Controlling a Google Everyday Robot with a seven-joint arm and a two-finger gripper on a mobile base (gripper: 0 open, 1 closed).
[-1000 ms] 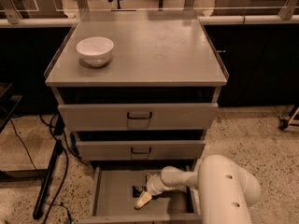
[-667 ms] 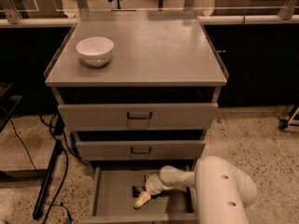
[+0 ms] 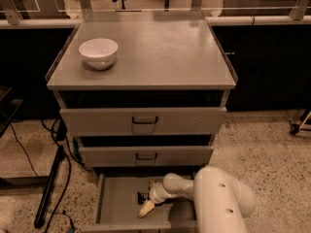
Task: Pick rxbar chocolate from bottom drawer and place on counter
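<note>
The bottom drawer (image 3: pixel 116 203) is pulled open below the two drawers with dark handles. My gripper (image 3: pixel 146 203) reaches down into it from the white arm at the lower right. Its pale fingertips (image 3: pixel 145 208) rest low in the tray. A small dark object (image 3: pixel 142 196), seemingly the rxbar chocolate, lies right at the gripper's wrist side, mostly hidden by it. The counter (image 3: pixel 155 52) is the flat grey cabinet top above.
A white bowl (image 3: pixel 98 53) stands on the counter's left part. The middle drawer (image 3: pixel 146 156) and top drawer (image 3: pixel 144 121) stick out slightly above the open one. Black cables and a stand leg (image 3: pixel 51 178) lie on the floor at left.
The arm has shifted slightly left, and the gripper stays down in the bottom drawer at the same spot.
</note>
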